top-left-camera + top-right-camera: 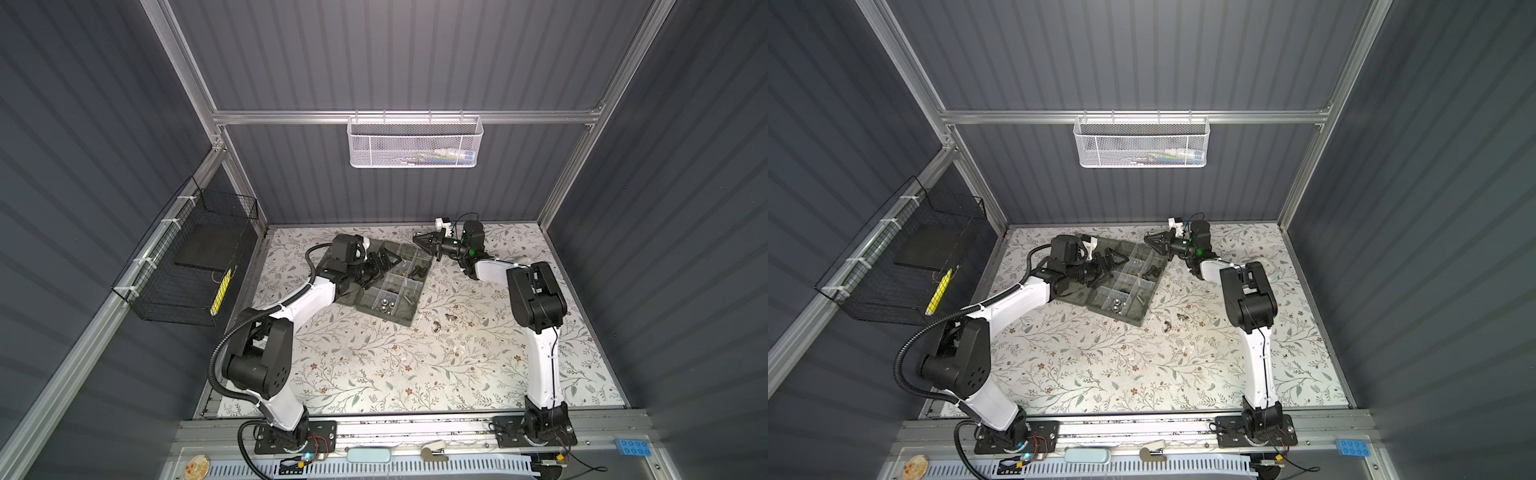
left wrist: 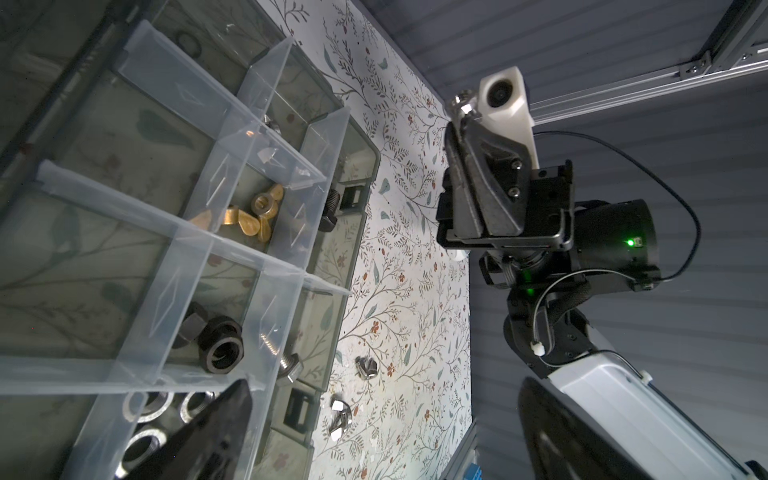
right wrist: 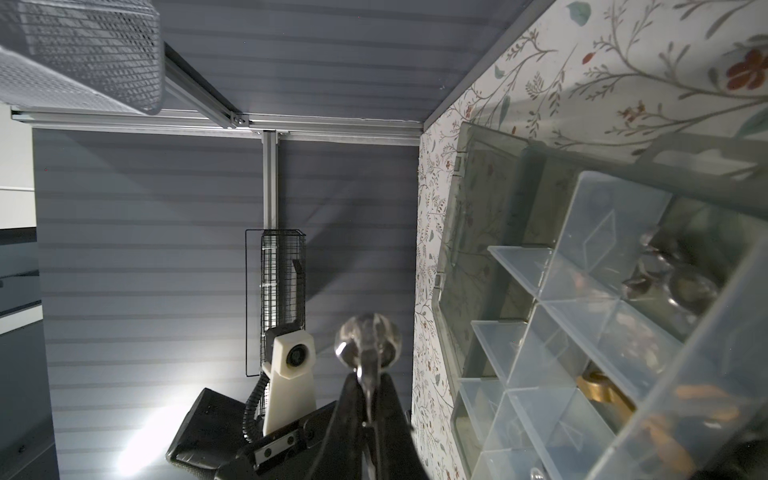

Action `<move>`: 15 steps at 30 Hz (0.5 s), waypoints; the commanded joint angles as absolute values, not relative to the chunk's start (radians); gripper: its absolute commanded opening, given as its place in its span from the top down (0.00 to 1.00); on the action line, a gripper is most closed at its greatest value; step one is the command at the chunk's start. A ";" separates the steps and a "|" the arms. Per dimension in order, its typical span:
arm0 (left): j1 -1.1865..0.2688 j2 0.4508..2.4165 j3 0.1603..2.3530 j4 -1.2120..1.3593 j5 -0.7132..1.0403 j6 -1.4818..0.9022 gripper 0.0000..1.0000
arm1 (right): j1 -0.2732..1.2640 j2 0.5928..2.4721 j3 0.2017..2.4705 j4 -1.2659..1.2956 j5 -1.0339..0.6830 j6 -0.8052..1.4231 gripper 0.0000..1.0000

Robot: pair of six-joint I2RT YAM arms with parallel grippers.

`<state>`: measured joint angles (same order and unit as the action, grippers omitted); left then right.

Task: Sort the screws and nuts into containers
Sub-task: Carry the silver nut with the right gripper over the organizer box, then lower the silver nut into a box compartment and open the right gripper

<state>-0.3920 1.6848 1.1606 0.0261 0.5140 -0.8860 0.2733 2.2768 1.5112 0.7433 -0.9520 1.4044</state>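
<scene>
Silver metal is the concern: the right gripper is clamped on one small winged nut by its tips alone.

Top views: in both, that gripper hangs at the far end of the box. Whether it is over a compartment or just outside the rim cannot be told. The left gripper is held well above the box's far half, close beside the right one. Risk: contact between the two, or a knock that shifts the box. Two loose nuts lie on the counter just beside the box's near corner, not yet sorted.

Left wrist view: the left fingers stand wide apart, holding nothing. The box's compartments hold brass winged nuts, black nuts and screws. Risk: the winged nut, let go from above the box, may bounce off a divider into the wrong compartment or out onto the counter.

Right wrist view: the winged nut is pinched at one edge, most of it standing proud of the closed jaws. Risk: it may twist or slip free before the gripper is over its compartment.
</scene>
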 commanded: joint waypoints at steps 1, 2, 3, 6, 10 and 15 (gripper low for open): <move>-0.381 1.717 1.206 0.025 0.552 -0.856 0.00 | 0.288 2.330 1.570 0.689 -0.942 1.378 1.00; -0.379 1.726 1.209 0.030 0.553 -0.857 0.00 | 0.292 2.347 1.589 0.666 -0.940 1.361 1.00; -0.379 1.736 1.214 0.038 0.555 -0.860 0.00 | 0.296 2.358 1.601 0.645 -0.934 1.344 1.00; -0.378 1.762 1.222 0.061 0.570 -0.873 0.00 | 0.304 2.383 1.644 0.571 -0.916 1.290 1.00; -0.378 1.782 1.227 0.067 0.574 -0.874 0.00 | 0.309 2.412 1.683 0.503 -0.890 1.246 1.00; -0.379 1.793 1.239 0.030 0.565 -0.841 0.00 | 0.311 2.459 1.722 0.475 -0.873 1.243 1.00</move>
<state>-0.3843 1.7813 1.1999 0.0441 0.5514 -0.8749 0.3103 2.4306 1.6855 0.5018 -0.8928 1.2747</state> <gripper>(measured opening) 0.997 0.074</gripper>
